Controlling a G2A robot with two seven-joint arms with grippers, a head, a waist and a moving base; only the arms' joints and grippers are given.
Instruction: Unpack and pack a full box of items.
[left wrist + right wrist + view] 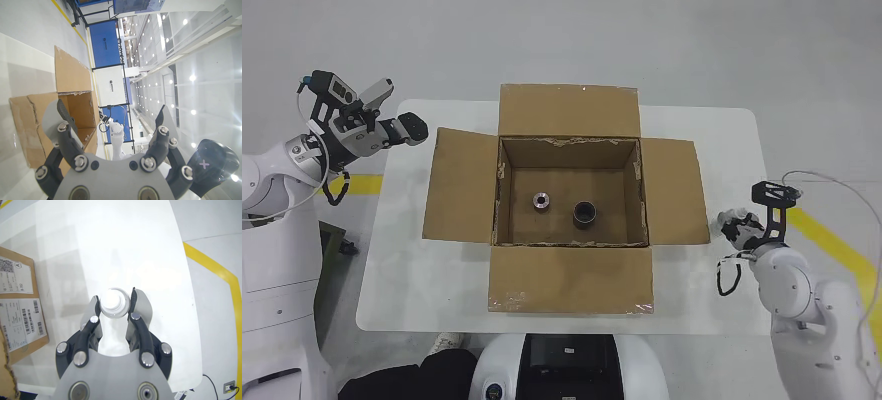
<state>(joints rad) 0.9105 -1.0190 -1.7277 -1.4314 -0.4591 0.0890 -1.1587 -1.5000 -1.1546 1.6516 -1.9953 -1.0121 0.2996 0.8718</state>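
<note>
An open cardboard box [572, 152] stands in the middle of the white table [722, 140] with all its flaps folded out. On its floor lie a silver round part [541, 201] and a black ring [585, 212]. My right gripper [115, 297] is over the table to the right of the box, opening around a small clear round bottle with a white cap [113, 305]; the top view shows that gripper [734, 228] just off the right flap. My left gripper [111, 108] is open and holds nothing. It sits raised at the table's far left corner [412, 128], pointing towards the box [24, 121].
The box's right side wall carries paper labels, and the right flap lies close beside the right gripper. Yellow floor lines [827, 240] run past both table ends. Bare table lies around the box on all sides.
</note>
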